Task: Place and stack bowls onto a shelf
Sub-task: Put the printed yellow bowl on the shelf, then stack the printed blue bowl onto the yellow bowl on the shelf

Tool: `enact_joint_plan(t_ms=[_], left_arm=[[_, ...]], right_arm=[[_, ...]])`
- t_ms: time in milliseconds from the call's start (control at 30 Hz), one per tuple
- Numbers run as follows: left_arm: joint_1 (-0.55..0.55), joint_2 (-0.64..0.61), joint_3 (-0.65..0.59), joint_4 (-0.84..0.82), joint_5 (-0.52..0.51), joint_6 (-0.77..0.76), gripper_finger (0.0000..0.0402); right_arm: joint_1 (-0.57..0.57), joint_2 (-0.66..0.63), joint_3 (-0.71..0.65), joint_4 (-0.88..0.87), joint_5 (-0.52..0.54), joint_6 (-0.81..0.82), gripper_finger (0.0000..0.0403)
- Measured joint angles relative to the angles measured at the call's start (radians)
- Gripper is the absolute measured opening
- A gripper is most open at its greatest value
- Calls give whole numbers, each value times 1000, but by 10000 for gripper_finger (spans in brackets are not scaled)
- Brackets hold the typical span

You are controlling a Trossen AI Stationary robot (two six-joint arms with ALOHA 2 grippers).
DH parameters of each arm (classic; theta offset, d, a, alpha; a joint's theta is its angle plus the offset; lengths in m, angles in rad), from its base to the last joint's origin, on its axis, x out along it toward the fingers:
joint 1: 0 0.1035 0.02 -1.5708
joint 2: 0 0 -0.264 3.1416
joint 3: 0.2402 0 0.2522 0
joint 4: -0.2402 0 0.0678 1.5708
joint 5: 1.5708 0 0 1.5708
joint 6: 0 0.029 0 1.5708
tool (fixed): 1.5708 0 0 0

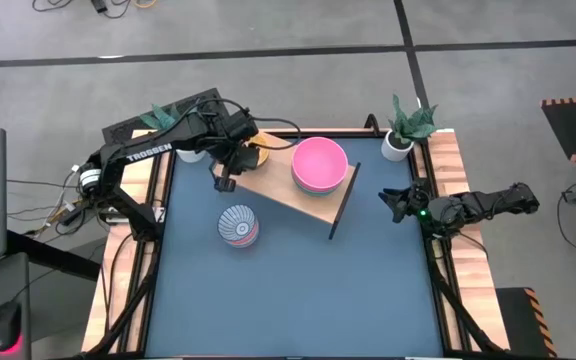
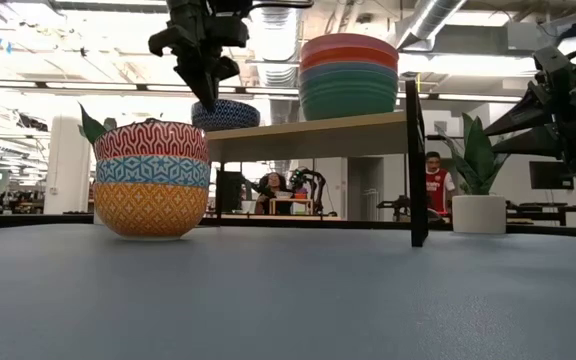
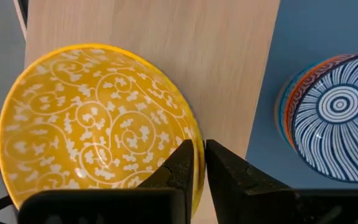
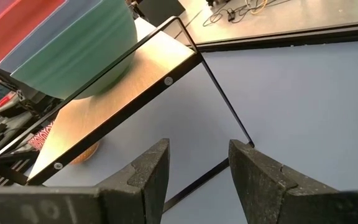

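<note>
The light wooden shelf on thin black legs [image 1: 298, 195] is already carrying a stack of large plain bowls [image 1: 319, 165], and the left tool [image 3: 197, 163] is pinching the rim of a yellow patterned bowl [image 3: 92, 124] resting beside that stack. A stack of three small patterned bowls [image 2: 151, 178] is still waiting on the blue counter [image 1: 298, 290], while the right tool [image 4: 197, 165] is idling with fingers spread near the shelf's end.

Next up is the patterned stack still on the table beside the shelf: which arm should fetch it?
Left, probably. Its end effector is at the yellow bowl on the shelf, close to the stack. The right end effector waits open beyond the shelf.
</note>
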Motion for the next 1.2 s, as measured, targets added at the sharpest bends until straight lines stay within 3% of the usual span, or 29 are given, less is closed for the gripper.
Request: enact_joint_plan(t_ms=[300,833,1200], left_arm=[[0,0,0,6,0,-8,66],[-4,-13,3,-5,-5,-125,193],[-4,-13,192,-69,7,-255,203]], right_arm=[[0,0,0,0,0,3,191],[0,0,0,0,-3,4,191],[0,0,0,0,-3,3,191]])
